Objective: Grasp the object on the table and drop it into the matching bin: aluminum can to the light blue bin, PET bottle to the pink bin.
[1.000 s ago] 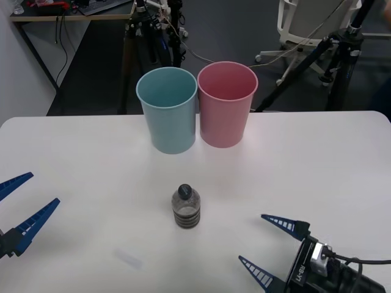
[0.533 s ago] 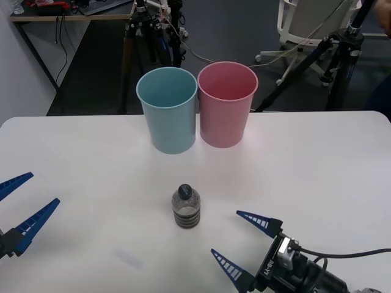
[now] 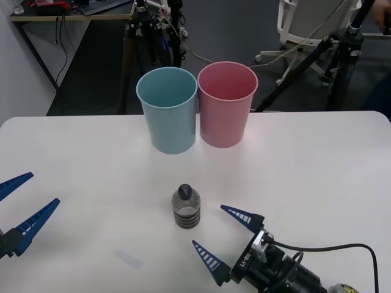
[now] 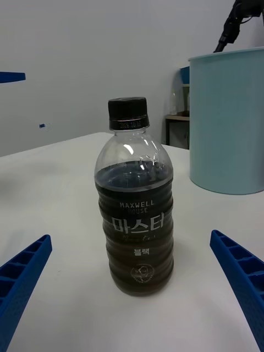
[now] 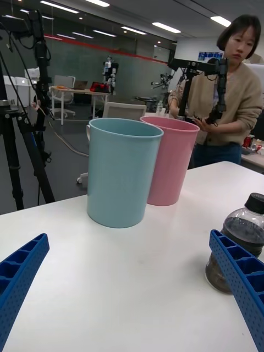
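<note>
White bench [image 3: 317, 159] carries the PET bottle [image 3: 186, 206] upright; right end effector [image 3: 226, 239], fingers spread, is approaching. Next: straddle bottle, close. Left end effector [image 3: 24, 202] waits open, far left.

Both pincers, left [image 3: 24, 204] and right [image 3: 227, 239], gape wide

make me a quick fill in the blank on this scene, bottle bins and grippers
1. The PET bottle stands upright on the table and its screw cap is ____ in colour.
2. In the front view, the bin standing to the left of the pink bin is the ____ bin.
3. The right gripper, fingers apart, sits close beside the bottle, and the left gripper waits near the table's ____ edge.

Missing words: black; light blue; left
</note>
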You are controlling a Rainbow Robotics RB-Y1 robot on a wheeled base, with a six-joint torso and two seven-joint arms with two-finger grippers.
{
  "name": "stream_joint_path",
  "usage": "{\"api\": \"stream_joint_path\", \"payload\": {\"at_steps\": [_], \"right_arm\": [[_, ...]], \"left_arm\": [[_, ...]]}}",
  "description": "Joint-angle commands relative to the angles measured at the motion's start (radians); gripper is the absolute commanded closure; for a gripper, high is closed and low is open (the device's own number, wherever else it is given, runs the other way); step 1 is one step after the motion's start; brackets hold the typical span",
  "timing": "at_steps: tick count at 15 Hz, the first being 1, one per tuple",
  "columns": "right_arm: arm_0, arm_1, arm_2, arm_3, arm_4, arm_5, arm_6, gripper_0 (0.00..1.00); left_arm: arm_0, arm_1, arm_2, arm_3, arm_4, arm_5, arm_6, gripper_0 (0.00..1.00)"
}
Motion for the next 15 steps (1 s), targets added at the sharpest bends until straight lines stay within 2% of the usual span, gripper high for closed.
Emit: {"api": "stream_joint_path", "payload": {"at_steps": [1, 15], "right_arm": [[-0.012, 0.02, 0.014, 0.001, 0.0, 0.039, 0.01, 0.0], [-0.069, 0.064, 0.102, 0.001, 0.0, 0.235, 0.053, 0.0]], "left_arm": [[0.0, 0.0, 0.0, 0.0, 0.0, 0.0, 0.0, 0.0], [0.0, 0.0, 0.0, 0.0, 0.0, 0.0, 0.0, 0.0]]}}
